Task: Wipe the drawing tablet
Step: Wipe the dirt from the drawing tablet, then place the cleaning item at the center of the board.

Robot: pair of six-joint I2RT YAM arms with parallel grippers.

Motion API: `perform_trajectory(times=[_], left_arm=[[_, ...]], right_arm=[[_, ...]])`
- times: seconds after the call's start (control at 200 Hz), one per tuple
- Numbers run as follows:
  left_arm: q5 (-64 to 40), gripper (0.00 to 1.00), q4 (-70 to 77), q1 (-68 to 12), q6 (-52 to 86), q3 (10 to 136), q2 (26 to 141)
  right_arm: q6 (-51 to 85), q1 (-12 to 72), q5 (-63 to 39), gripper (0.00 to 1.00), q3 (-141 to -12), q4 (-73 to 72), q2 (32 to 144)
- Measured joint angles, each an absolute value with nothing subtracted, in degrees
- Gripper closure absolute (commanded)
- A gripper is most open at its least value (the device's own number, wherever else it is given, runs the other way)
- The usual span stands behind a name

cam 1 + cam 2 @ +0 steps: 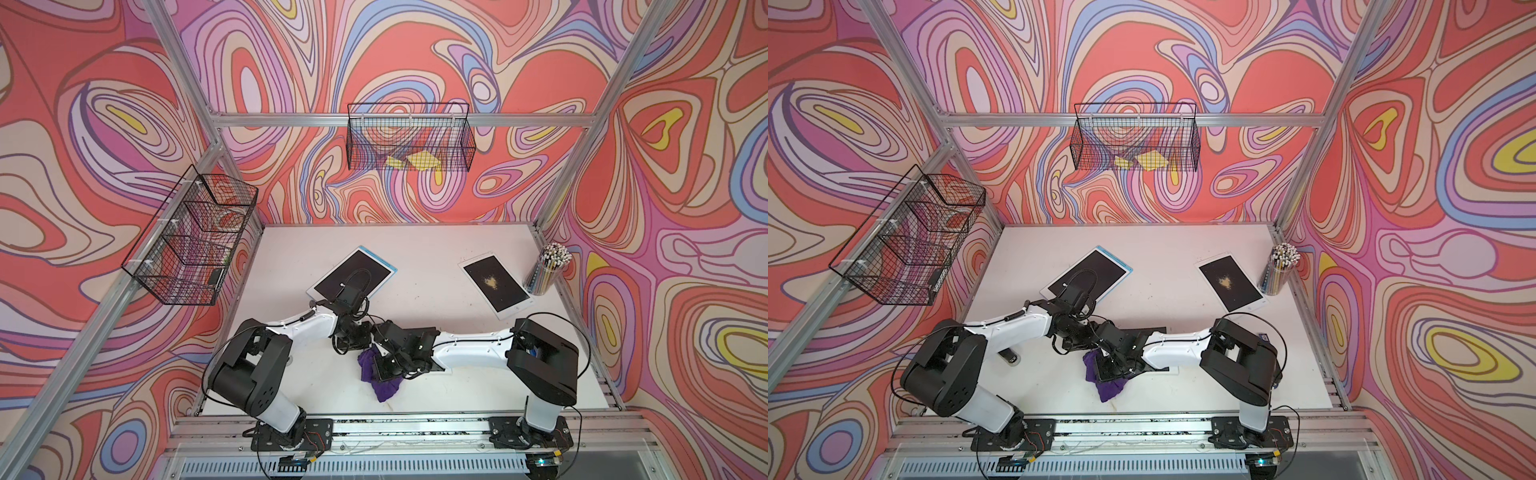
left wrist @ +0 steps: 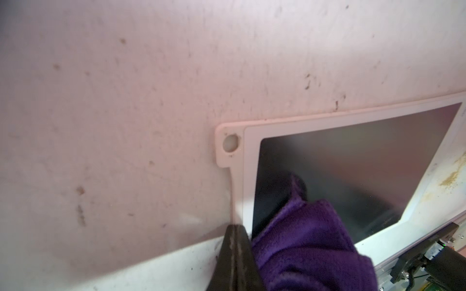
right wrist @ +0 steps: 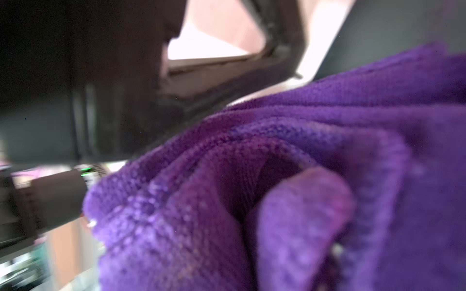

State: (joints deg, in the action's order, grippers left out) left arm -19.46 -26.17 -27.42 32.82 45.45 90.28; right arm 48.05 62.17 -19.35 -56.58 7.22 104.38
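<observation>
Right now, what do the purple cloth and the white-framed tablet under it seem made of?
The purple cloth: probably matte microfibre, fuzzy nap and soft folds. The white-framed tablet: frame looks satin plastic, rounded corner; screen glossy, glass or plastic film, reflecting cloth.

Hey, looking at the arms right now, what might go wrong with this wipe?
The left end effector and right end effector crowd together over the purple cloth; they may collide. The drawing tablet looks unclamped, so it could slide. Crumbs beside it may scatter across the table.
</observation>
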Motion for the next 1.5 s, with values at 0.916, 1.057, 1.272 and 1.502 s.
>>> perform_trajectory(times=[0.916, 1.057, 1.272, 1.502], left_arm=[[-19.3, 1.0, -25.1, -27.4, 32.9, 44.8, 89.6], [-20.0, 1.0, -24.2, -26.3, 33.2, 44.3, 89.3], [-19.1, 1.0, -24.0, -23.3, 33.3, 44.1, 89.3], [-17.6, 1.0, -26.2, -22.2, 33.1, 45.5, 89.2]], right_arm=[[53.4, 30.4, 10.0, 1.0, -48.0, 51.1, 57.2], [49.7, 30.4, 15.3, 1.0, -51.8, 54.3, 63.2], [47.1, 30.4, 20.7, 0.47, -51.3, 59.0, 69.6], [41.7, 33.3, 19.4, 0.09, -51.3, 57.8, 66.8]])
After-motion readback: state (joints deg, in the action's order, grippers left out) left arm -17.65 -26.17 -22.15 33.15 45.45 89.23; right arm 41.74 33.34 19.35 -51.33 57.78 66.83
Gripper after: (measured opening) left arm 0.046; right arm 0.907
